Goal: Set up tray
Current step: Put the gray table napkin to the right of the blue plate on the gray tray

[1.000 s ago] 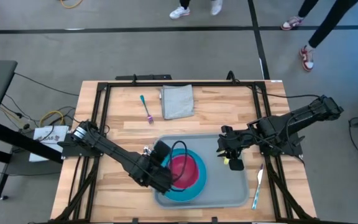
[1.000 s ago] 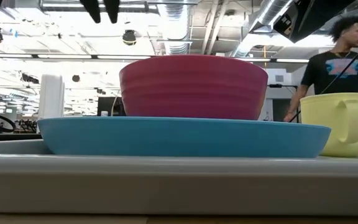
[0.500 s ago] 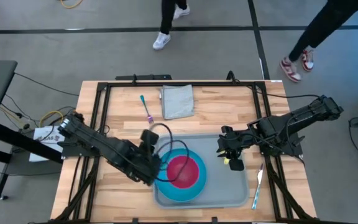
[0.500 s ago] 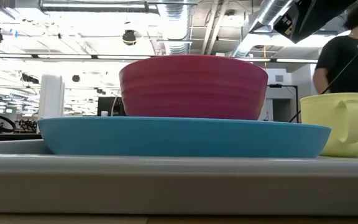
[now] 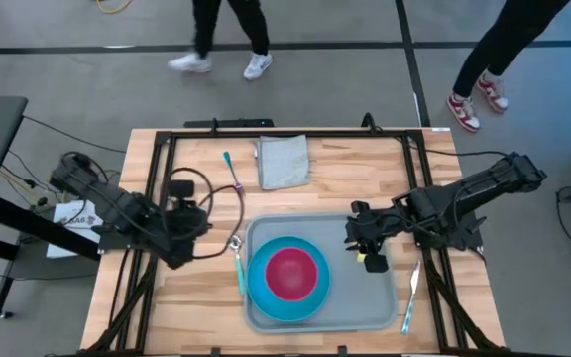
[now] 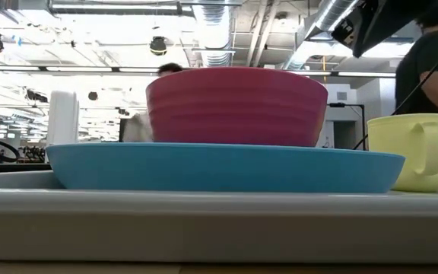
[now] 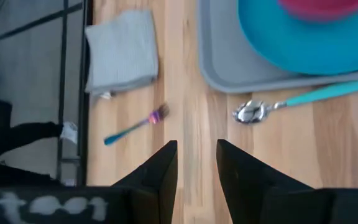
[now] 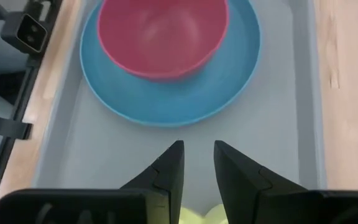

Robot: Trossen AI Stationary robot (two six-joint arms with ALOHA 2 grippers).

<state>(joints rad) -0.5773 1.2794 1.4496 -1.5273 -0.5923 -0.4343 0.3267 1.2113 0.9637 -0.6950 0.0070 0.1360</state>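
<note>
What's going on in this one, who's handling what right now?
A meal tray is being set up. The large flat grey plastic tray holds a round blue plate with a red bowl on it. The right end effector hovers at a yellow mug on the tray's right side. The left end effector is out over bare wood left of the tray, empty, near a teal-handled spoon.

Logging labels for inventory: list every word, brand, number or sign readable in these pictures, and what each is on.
None can be read.
White box beside the table's left edge: carries dark marks, too small to read.
Left hand: pale smudged marks on its body, too blurred to read.
Tray, plate, bowl, mug, napkin: no print shows.
</note>
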